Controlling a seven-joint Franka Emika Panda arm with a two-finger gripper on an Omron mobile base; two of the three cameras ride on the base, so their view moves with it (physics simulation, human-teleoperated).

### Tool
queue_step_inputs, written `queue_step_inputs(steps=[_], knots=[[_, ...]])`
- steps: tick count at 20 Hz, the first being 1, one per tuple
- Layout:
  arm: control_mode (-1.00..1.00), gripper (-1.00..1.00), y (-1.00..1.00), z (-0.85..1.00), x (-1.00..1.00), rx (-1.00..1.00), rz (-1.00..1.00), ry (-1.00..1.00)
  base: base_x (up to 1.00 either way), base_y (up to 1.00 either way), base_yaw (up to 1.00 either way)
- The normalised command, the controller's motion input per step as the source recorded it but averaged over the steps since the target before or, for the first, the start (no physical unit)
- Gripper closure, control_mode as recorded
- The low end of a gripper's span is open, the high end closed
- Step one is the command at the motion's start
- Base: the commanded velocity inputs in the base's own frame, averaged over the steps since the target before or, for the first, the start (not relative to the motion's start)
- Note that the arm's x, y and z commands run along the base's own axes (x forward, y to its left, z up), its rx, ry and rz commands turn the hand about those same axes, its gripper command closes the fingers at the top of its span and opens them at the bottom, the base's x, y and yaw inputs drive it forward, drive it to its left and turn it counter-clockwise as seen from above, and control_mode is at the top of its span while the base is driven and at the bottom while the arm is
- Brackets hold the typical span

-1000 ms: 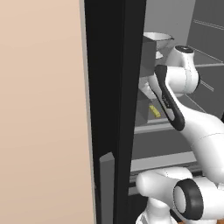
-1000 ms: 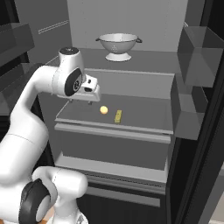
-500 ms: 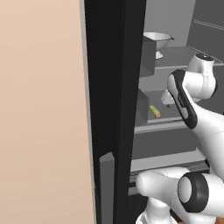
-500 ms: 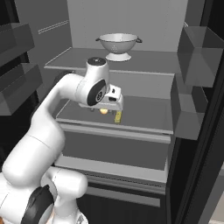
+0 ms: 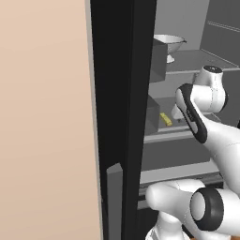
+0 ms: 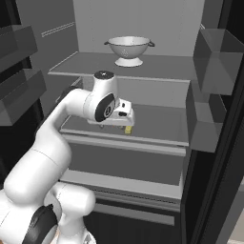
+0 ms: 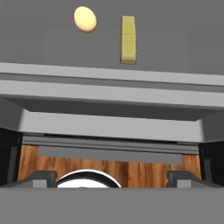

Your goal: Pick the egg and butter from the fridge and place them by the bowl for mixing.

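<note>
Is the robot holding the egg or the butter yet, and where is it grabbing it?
Nothing is held. The gripper is open, and the egg and butter lie apart on the fridge shelf.

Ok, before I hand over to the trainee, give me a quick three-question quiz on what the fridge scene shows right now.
1. True or false: the gripper is already shut on the butter.
2. Which object stands on the shelf above the butter? A) a microwave B) a white colander C) a brown box
3. Fill in: in the hand view, the pale oval thing lying apart from the butter on the same fridge shelf is the ____.

Key
1. False: the fingers stand wide open, nothing between them.
2. B
3. egg
</note>
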Motion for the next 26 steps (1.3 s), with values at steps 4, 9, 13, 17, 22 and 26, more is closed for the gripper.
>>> queue_step_inputs(steps=[4,9,13,17,22,26], knots=[[-1.00,-1.00,0.00,-0.29,0.20,0.00,0.00,-0.05,0.00,0.00,0.00],[-1.00,-1.00,0.00,-0.14,0.09,0.01,0.00,-0.20,0.00,0.00,0.00],[-1.00,-1.00,0.00,-0.06,0.15,0.01,0.00,-0.22,0.00,0.00,0.00],[-1.00,-1.00,0.00,-0.05,0.17,0.00,0.00,-0.18,0.00,0.00,0.00],[-1.00,-1.00,0.00,-0.05,0.28,0.00,0.00,0.00,0.00,0.00,0.00],[-1.00,-1.00,0.00,-0.04,0.33,0.00,0.00,0.00,0.00,0.00,0.00]])
